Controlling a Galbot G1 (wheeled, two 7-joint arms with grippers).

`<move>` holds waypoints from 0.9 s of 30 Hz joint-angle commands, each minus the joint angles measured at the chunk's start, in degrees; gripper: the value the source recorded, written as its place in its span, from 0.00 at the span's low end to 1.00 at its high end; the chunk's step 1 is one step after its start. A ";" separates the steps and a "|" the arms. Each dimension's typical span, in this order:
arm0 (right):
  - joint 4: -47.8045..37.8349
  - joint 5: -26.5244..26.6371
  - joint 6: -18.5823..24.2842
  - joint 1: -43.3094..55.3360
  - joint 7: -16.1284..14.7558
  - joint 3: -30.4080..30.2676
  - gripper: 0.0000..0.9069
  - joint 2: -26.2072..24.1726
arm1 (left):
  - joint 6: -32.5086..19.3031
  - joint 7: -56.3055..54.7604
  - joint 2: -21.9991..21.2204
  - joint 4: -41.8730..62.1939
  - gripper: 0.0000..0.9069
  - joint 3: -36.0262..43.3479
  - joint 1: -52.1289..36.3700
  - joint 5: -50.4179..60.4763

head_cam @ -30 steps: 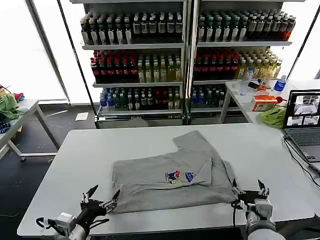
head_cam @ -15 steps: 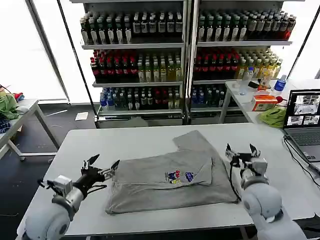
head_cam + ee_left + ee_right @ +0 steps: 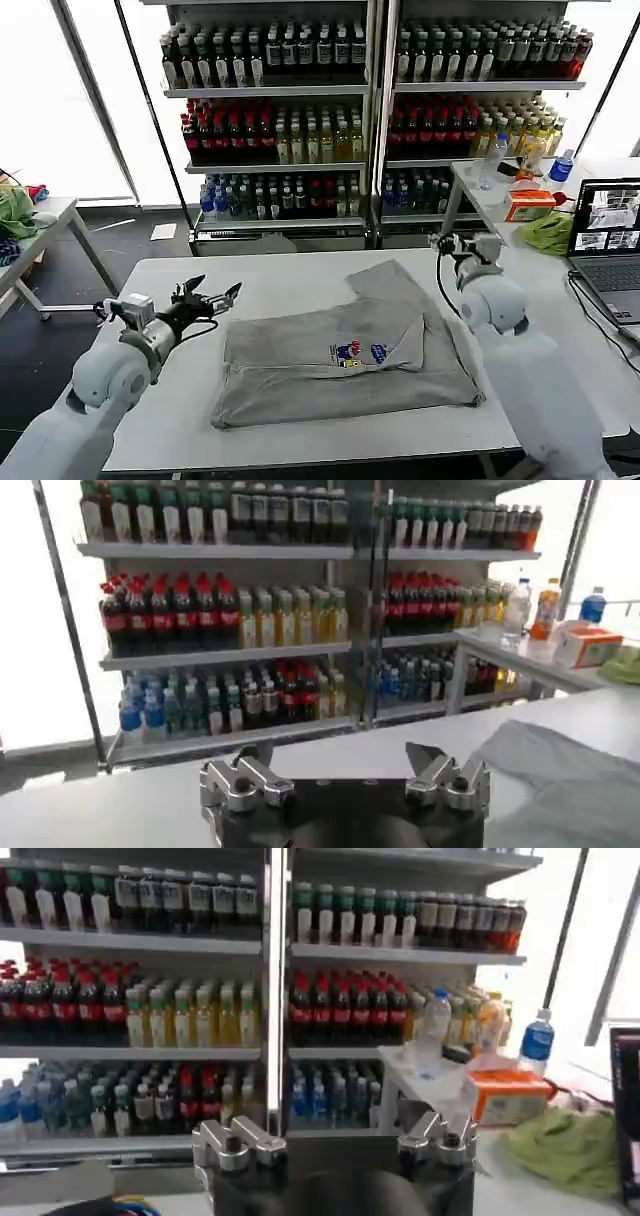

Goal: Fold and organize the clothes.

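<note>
A grey T-shirt (image 3: pixel 345 360) lies partly folded in the middle of the white table (image 3: pixel 260 280), its small multicoloured chest print facing up and one sleeve reaching toward the far edge. In the left wrist view a corner of this shirt (image 3: pixel 570 780) shows beside the jaws. My left gripper (image 3: pixel 210 296) hovers open above the table just left of the shirt, nothing between its fingers. My right gripper (image 3: pixel 462 243) is raised above the table's far right part, beyond the shirt's right edge, open and holding nothing. The left gripper (image 3: pixel 345 770) and right gripper (image 3: pixel 338 1138) both show spread jaws.
Shelves of bottled drinks (image 3: pixel 370 110) stand behind the table. A side table at the right holds a laptop (image 3: pixel 605 235), an orange box (image 3: pixel 527 205), bottles and a green cloth heap (image 3: pixel 547 233). Another table with cloth (image 3: pixel 15 215) stands at the far left.
Both arms have risen from the table's near edge and swung away from me, the left out to the shirt's left, the right up past its right side. The shirt's near hem now lies folded.
</note>
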 commanded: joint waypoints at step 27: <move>-33.53 -7.12 0.54 13.82 -4.82 -5.83 1.00 15.14 | 3.23 -0.64 -1.78 9.97 1.00 5.01 -1.21 0.15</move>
